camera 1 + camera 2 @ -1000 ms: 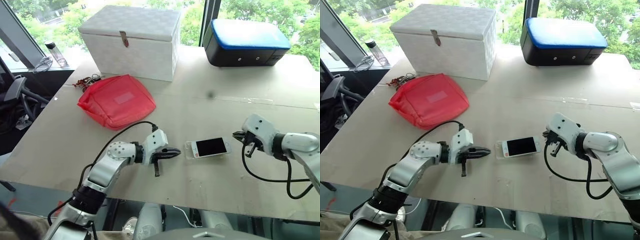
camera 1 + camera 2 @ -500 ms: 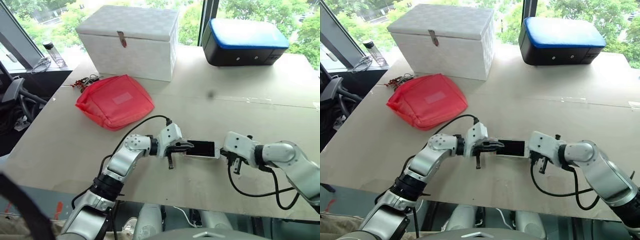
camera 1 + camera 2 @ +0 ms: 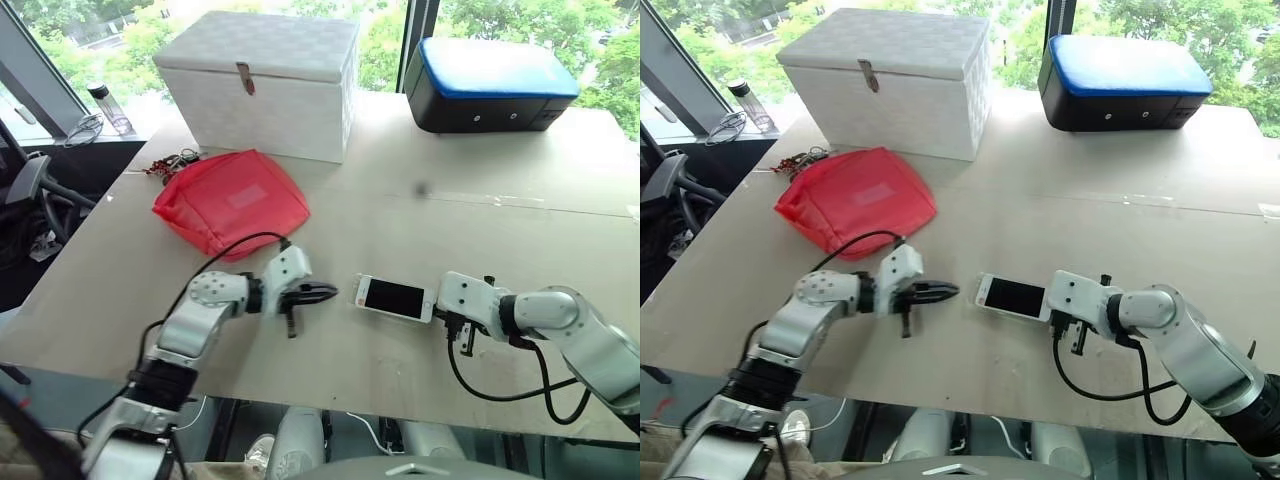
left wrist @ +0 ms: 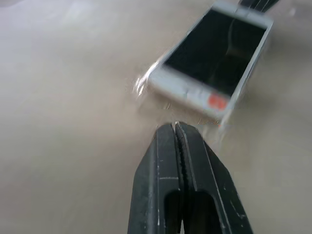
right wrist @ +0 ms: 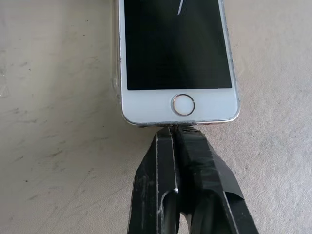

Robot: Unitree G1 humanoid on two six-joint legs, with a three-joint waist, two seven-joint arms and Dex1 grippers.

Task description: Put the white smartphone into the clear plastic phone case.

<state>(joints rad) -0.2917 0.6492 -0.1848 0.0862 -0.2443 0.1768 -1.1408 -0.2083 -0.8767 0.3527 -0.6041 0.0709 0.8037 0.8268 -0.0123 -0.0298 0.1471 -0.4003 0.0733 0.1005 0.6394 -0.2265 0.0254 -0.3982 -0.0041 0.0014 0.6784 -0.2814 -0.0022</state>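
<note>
Honestly, with the right gripper [image 5: 171, 128] pinched shut and empty against the home-button end of the white smartphone [image 3: 392, 297] lying in the clear plastic phone case [image 4: 146, 84] mid-table, and the left gripper [image 3: 322, 292] equally shut nearby, a hard nudge could skate both away.

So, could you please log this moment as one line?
white smartphone: flat on table, screen up | right tool: shut, tips at home-button end | left tool: shut, apart from phone
</note>
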